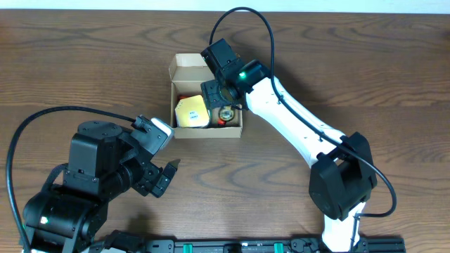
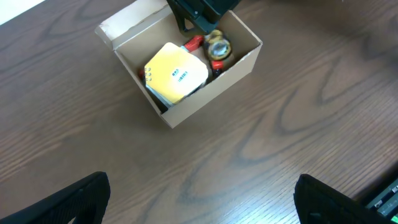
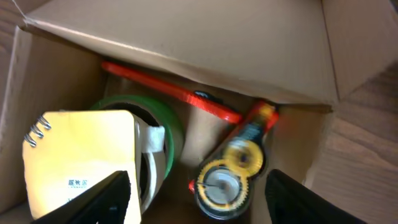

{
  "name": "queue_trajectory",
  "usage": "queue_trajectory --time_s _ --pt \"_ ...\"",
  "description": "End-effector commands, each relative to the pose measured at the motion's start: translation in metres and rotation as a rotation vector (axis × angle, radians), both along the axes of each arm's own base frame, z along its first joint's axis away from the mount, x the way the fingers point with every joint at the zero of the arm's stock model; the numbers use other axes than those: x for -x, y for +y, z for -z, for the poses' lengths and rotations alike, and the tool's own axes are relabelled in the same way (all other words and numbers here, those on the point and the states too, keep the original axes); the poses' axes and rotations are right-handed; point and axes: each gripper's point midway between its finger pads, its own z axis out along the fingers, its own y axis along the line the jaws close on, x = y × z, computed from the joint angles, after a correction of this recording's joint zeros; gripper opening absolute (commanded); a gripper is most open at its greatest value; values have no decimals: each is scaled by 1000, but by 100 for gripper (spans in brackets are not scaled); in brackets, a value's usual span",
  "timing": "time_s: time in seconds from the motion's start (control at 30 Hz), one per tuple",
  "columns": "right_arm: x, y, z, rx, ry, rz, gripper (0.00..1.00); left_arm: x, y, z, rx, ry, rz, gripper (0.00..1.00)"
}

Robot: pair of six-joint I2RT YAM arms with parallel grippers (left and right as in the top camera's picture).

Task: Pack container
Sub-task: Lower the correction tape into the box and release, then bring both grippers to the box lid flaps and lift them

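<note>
Right gripper [image 1: 223, 100] hangs over the open container [image 1: 184, 67]. Yellow notebook [image 1: 191, 112] lies just beside it, tape dispenser [image 1: 226, 114] directly beneath.

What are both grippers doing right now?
Left gripper: open, holding nothing.
Right gripper: open over the container, holding nothing.

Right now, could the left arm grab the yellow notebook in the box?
Probably yes. The left gripper is open, the container has its lid up, and the yellow notebook lies uncovered on the side nearer that arm. The right gripper hangs over the other side.
</note>
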Motion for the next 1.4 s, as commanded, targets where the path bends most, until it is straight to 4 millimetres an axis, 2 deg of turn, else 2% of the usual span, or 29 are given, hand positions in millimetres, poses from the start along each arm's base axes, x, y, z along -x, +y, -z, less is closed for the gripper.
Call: queue_trajectory --time_s 0.0,0.2,0.27,0.33,0.37,0.53,0.7,0.83,0.97,1.07,1.13,1.2,1.27,1.37 --pt "0 -3 -20 -19 -31 20 72 0 1 -5 -4 -16 2 95" --pt "-12 -25 -76 -66 -158 32 69 -1 0 -6 0 -22 5 95" --pt "-20 -39 -88 -78 -188 65 52 -4 -1 -9 6 -39 5 95" --pt "-30 -55 -90 -84 -192 105 6 -5 -1 -9 2 -42 2 95" --pt "-33 -62 -90 -89 -186 121 1 -5 0 -9 -2 -43 -2 95" --pt "-45 -91 -72 -130 -119 191 1 -17 3 -18 -18 -105 -20 95" --pt "-49 -110 -47 -156 -68 241 1 -48 18 -18 -25 -121 -168 95" --pt "-51 -120 -25 -201 -38 265 1 -82 23 -2 67 -38 -217 95" --pt "-51 -119 -5 -281 -16 250 1 -125 29 11 272 37 -215 95" --pt "-51 -113 8 -353 -21 222 1 -159 42 26 416 77 -214 95" --pt "-52 -111 15 -383 -33 210 1 -185 55 45 490 115 -261 98" --pt "-51 -108 20 -401 -39 197 1 -206 62 67 535 154 -305 82" --pt "-52 -108 24 -406 -53 194 1 -223 65 91 575 201 -348 49" --pt "-58 -107 27 -417 -82 189 1 -242 60 122 650 266 -371 14"
